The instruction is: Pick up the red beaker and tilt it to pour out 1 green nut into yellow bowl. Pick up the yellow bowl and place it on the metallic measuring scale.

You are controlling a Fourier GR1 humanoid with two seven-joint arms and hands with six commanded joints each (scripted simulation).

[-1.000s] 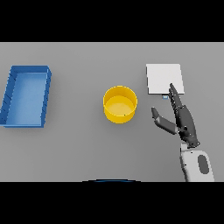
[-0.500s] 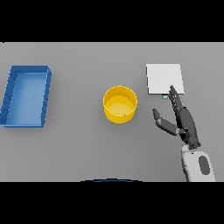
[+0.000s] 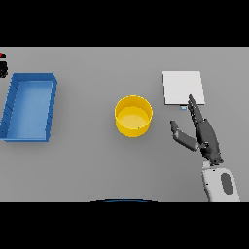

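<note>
1. The yellow bowl (image 3: 133, 115) stands upright near the middle of the grey table (image 3: 92, 165); its inside shows only yellow; no writing or label can be read on it.
2. The metallic measuring scale (image 3: 182, 87) lies to the right of the yellow bowl and a little farther from the robot, well apart from it; it shows as a pale square plate with a small bluish tab at its near edge; no digits or marks can be read on it.
3. The right hand (image 3: 203, 133) is to the right of the yellow bowl, nearer the robot than the scale; its fingers are straight and point away from the robot, their tips reaching the scale's near edge; the thumb sticks out toward the bowl; it holds nothing.
4. A blue tray (image 3: 29, 106) lies far left of the yellow bowl, well apart from it.
5. At the view's left edge, beyond the tray, a dark thing with a red top (image 3: 2, 65) is partly cut off; I cannot tell what it is.
</note>
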